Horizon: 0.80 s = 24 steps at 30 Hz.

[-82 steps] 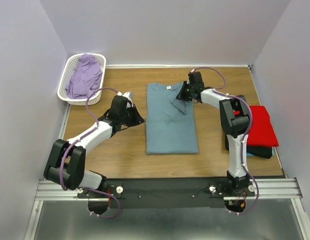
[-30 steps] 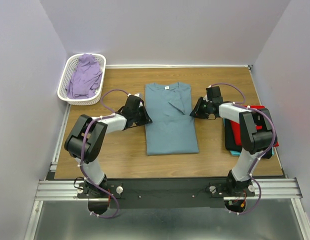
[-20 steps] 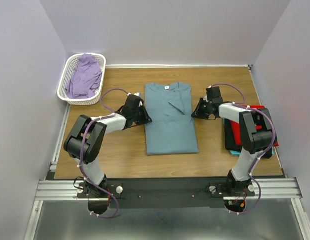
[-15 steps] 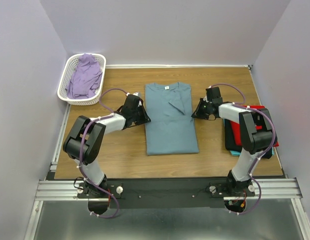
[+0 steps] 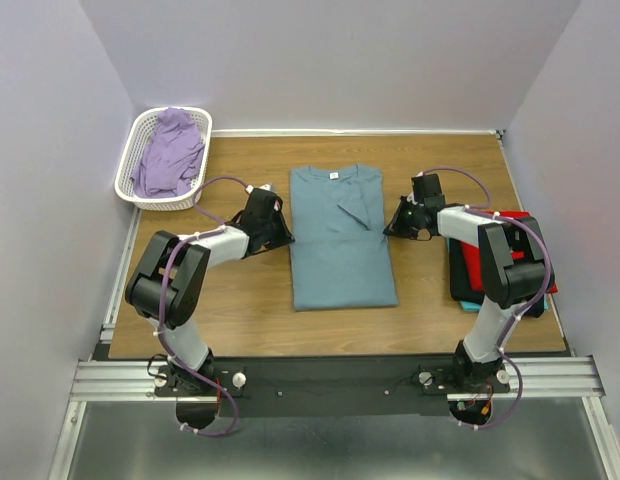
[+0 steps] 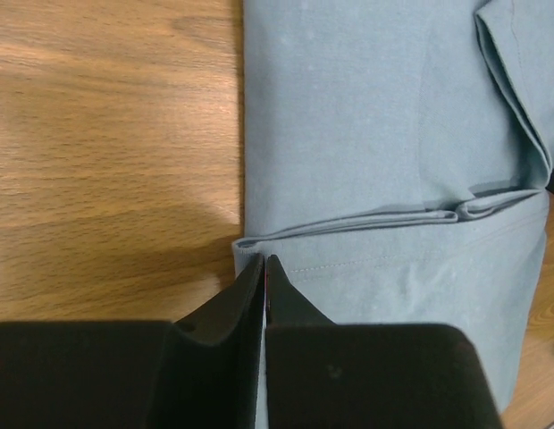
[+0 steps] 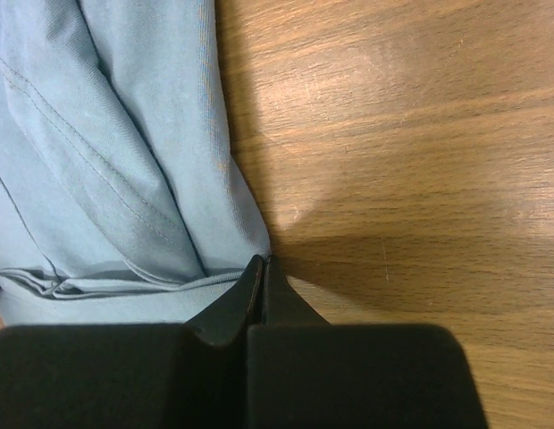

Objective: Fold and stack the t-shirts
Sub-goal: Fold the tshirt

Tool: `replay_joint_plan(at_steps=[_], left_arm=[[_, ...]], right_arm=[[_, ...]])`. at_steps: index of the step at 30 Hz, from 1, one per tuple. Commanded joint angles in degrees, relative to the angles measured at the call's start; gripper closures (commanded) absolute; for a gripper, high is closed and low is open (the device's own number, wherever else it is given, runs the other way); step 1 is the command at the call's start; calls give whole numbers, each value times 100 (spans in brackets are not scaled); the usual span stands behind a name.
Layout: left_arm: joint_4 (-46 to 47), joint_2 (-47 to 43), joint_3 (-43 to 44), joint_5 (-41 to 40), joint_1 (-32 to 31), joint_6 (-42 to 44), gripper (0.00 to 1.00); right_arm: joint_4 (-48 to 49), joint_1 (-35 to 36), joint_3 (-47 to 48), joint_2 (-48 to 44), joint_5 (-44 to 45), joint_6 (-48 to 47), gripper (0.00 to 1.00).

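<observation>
Blue-grey shirt (image 5: pixel 342 245) lies flat at the centre of the table (image 5: pixel 240 290), collar toward 12 o'clock, sides turned in to make a long strip. Red shirt (image 5: pixel 525 250) is folded at 3 o'clock on top of a black one (image 5: pixel 473 304). The basket (image 5: pixel 125 180) at 10 o'clock holds purple cloth (image 5: pixel 170 150).

Left gripper (image 6: pixel 262 261): fingers pressed together, tips at the strip's 9 o'clock edge, right where a folded layer ends. Right gripper (image 7: pixel 262 261): fingers likewise together, tips at the 3 o'clock edge. Whether either has cloth nipped between its tips, cannot tell.

Judged step: lengthwise folds done, crosswise fold pending.

The next move calls for a sure pinch through all layers on both edges. Both sides then need an even lift and carry so the strip halves squarely, before it goes onto the 3 o'clock stack.
</observation>
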Motion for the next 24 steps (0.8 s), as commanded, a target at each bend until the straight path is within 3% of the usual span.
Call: replay_joint_plan(at_steps=[1,14,15,18,19,20,24], left_arm=[[29,132,-134,-222,90,-17,90],[257,265,-266,59,186,71,96],[284,229,-240,103,186,115,96],[188,28,-144,130,212,176,95],[126,-86,-48,121,213,203,92],[47,-166,-3,121,221,229,89],[-269,-649,50,51,230,370,62]], right_arm=[[-238,-28,-176,8,472,-22,99],[-264,-63,-229,8,472,58,99],[-255,-63,-203,-35,403,49,96],[-282,-54,-98,-167,306,66,72],[-308,-54,-28,-298,288,75,58],[-404,-54,16,-395,296,84,54],[-703,-80,131,-887,428,93,38]])
